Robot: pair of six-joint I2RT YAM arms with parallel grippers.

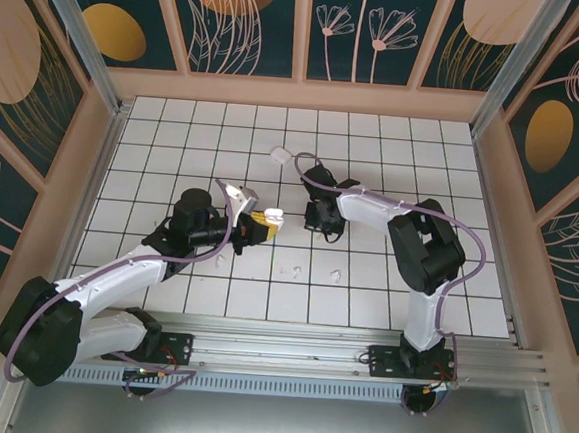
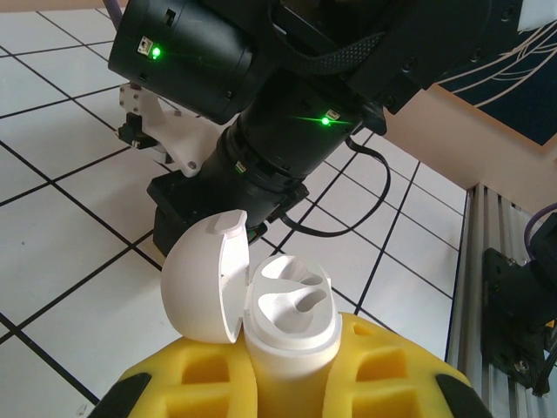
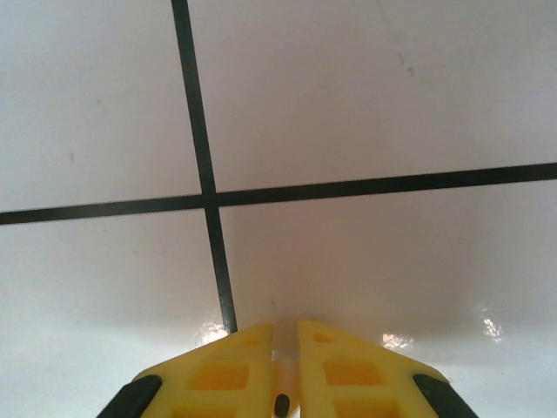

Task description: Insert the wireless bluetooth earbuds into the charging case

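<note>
Clamped the open charging case [image 2: 291, 318] in the left end effector [image 2: 291, 379], pinched the right end effector [image 3: 285, 348] almost shut on seemingly an earbud [image 3: 280, 379] at the counter [image 3: 392, 104], risked flicking it away through that slight hold.

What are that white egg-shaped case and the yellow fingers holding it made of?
Charging case: looks like hard moulded plastic, matte white, with smooth curves and crisp hollows inside. Yellow fingers: probably soft foam or rubbery plastic, going by the dull, slightly grainy surface and moulded pockets.
</note>
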